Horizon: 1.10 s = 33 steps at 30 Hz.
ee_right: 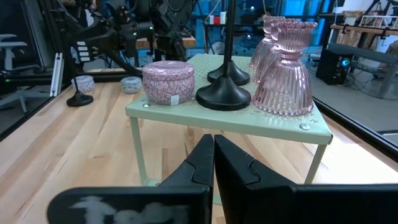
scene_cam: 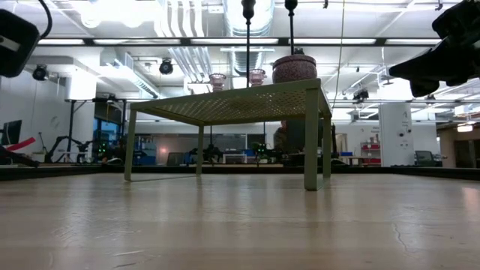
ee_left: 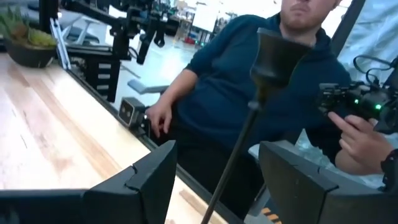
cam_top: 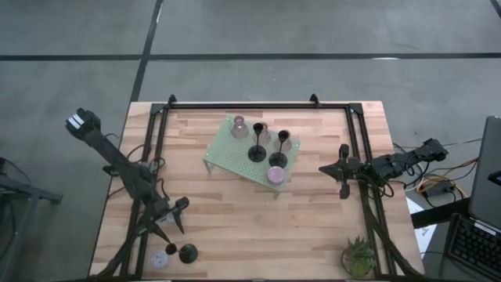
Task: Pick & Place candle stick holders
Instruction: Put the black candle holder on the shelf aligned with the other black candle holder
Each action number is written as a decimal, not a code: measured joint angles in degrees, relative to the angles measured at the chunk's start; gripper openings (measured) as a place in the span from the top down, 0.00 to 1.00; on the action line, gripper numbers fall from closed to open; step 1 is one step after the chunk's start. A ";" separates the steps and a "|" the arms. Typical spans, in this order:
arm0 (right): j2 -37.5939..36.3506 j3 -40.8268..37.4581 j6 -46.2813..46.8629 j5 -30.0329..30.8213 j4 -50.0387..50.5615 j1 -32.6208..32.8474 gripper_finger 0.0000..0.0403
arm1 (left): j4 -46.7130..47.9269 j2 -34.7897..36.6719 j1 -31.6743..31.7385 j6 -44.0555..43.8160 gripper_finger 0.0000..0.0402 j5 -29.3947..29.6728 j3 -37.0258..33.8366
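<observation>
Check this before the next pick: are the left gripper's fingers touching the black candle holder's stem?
Apart. The left wrist view shows the black candle holder's stem standing between the fingers of the left gripper, with space either side.

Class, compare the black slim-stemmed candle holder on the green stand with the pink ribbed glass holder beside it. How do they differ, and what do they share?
The black holder is opaque; the pink glass holder is translucent. The black holder has a thin straight stem on a low round base; the pink glass holder is wide, ribbed and flared like a skirt, with a scalloped rim. Both stand upright on the green perforated stand, close together.
</observation>
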State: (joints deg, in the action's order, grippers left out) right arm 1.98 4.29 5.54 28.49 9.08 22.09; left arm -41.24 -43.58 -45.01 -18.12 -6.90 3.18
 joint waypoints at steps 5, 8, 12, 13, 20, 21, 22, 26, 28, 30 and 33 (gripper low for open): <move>0.02 0.00 0.00 0.00 0.00 -0.01 0.98 | -4.32 -4.00 -1.59 -0.04 0.42 1.03 0.22; 0.02 0.00 0.00 0.00 0.00 0.00 0.98 | -4.80 -6.87 -3.09 0.06 0.42 1.34 1.75; 0.07 0.00 0.00 0.00 0.00 -0.02 0.98 | -4.67 -11.62 -4.72 0.29 0.42 4.04 4.29; 0.07 0.00 0.00 0.00 0.02 0.00 0.98 | -4.71 -12.85 -5.03 0.30 0.42 4.11 5.01; 0.07 0.00 0.00 0.00 0.02 -0.02 0.98 | -4.67 -20.25 -5.62 0.20 0.43 5.92 9.40; 0.07 0.00 0.00 0.00 0.01 -0.01 0.98 | -4.59 -21.13 -5.62 0.19 0.43 5.80 9.81; 0.07 0.00 0.00 0.00 0.02 0.00 0.98 | -4.63 -21.87 -5.62 0.19 0.44 5.80 10.12; 0.07 0.00 0.00 0.00 0.00 -0.01 0.98 | -5.84 -24.23 -5.62 0.15 0.51 5.81 11.30; 0.07 0.00 0.00 0.00 0.02 0.00 0.98 | -6.63 -24.81 -5.62 0.32 0.56 5.78 11.87; 0.07 0.00 0.00 0.00 0.00 0.00 0.98 | -6.83 -24.95 -5.62 0.52 0.62 5.94 12.20; 0.07 0.00 0.00 0.00 0.01 -0.01 0.98 | -6.79 -24.91 -5.62 0.53 0.73 6.85 12.41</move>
State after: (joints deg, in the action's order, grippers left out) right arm 2.04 4.29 5.54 28.49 9.09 22.07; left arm -48.03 -68.50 -50.63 -17.59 -0.06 15.59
